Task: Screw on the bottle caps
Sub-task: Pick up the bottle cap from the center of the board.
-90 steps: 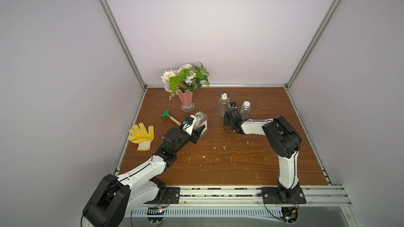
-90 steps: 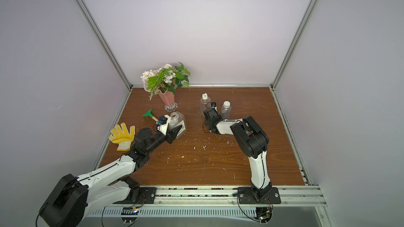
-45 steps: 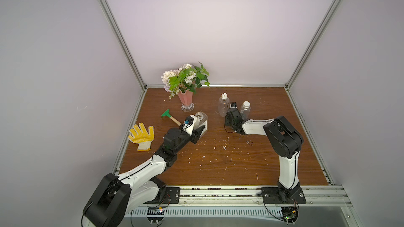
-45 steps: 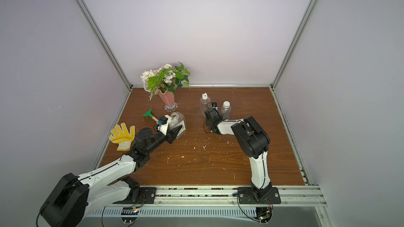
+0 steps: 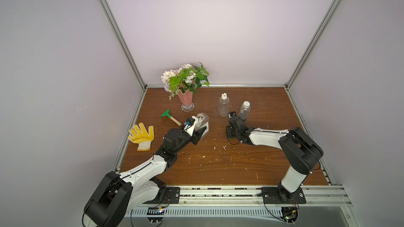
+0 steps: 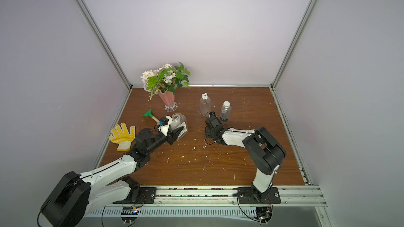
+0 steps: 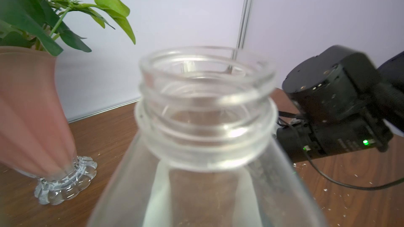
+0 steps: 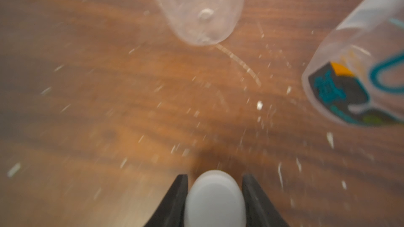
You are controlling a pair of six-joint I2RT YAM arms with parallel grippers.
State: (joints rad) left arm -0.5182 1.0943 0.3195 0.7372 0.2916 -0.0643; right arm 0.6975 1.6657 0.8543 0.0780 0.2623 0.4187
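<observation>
Brown wooden tabletop [image 5: 218, 167], white flecks [image 5: 224, 147]; grey walls [image 5: 207, 29]. Mid-frame, left gripper [image 5: 200, 133] clamps empty uncapped square clear bottle [image 5: 203, 119]; right gripper [image 8: 215, 176] pinches round white cap [image 8: 214, 199].

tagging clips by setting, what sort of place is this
Probably a robot cell: panel walls in an aluminium frame, a wood-grain tabletop, left arm and right arm bolted to a front rail.
</observation>
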